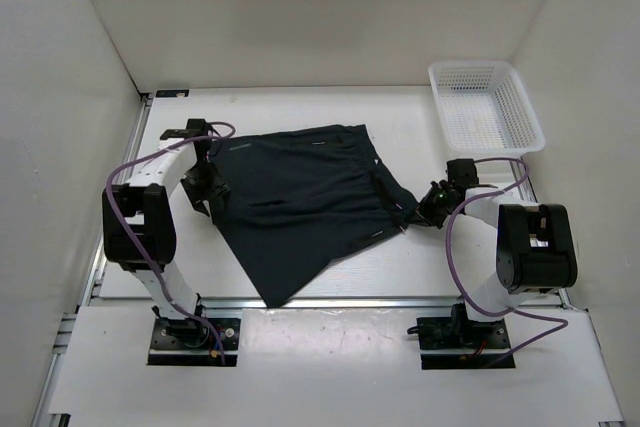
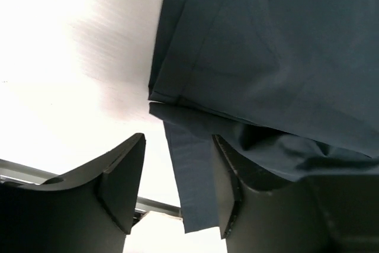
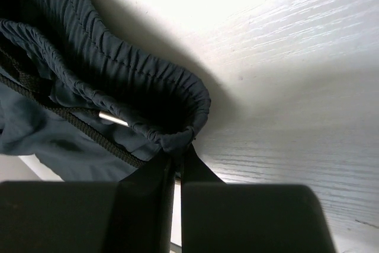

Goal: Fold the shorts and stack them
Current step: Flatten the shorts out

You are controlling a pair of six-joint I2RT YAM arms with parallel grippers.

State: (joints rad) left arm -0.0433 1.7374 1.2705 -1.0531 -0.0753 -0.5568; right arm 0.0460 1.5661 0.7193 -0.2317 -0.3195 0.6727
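Observation:
The dark navy shorts (image 1: 300, 202) lie spread on the white table (image 1: 400, 117), one leg pointing toward the near edge. My right gripper (image 1: 425, 209) is shut on the gathered waistband (image 3: 177, 141) at the shorts' right side; a drawstring with a metal tip (image 3: 111, 119) hangs beside it. My left gripper (image 1: 212, 185) is at the shorts' left edge. Its jaws stand open, with nothing between the fingers (image 2: 121, 182).
A white plastic basket (image 1: 486, 107) stands at the back right corner. White walls enclose the table on three sides. A metal rail (image 1: 400, 299) runs along the table's near edge by the arm bases.

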